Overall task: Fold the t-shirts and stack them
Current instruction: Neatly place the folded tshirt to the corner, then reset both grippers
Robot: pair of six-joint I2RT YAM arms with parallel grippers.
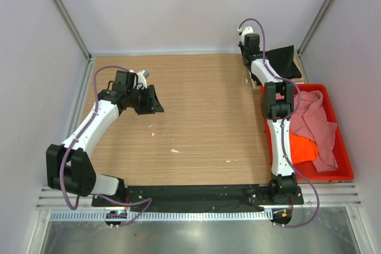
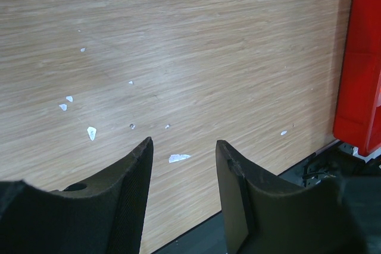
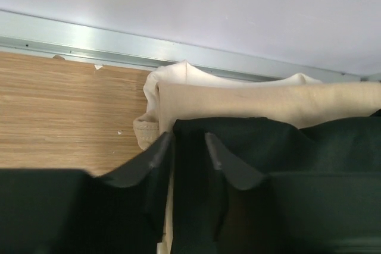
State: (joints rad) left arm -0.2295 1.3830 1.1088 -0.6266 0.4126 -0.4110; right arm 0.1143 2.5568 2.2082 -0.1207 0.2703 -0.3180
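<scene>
Reaching to the far right corner in the overhead view, the right arm [image 1: 277,102] hides its own fingers above a folded black t-shirt [image 1: 284,60], while the pink t-shirt [image 1: 312,120] and orange t-shirt [image 1: 302,147] lie crumpled in a red crate [image 1: 345,159] partly masked by that arm. The left gripper [image 1: 156,100] hangs over the bare wooden table [image 1: 202,105], jaws apart and empty. From the left wrist, white flecks [image 2: 177,158] dot the wood and the crate is cut off at the right edge. From the right wrist, the right gripper [image 3: 189,138] sits slightly parted at the black shirt's edge, clamping nothing visible. A tan t-shirt [image 3: 268,102] lies underneath, beside a metal rail [image 3: 89,37] and pale wall.
</scene>
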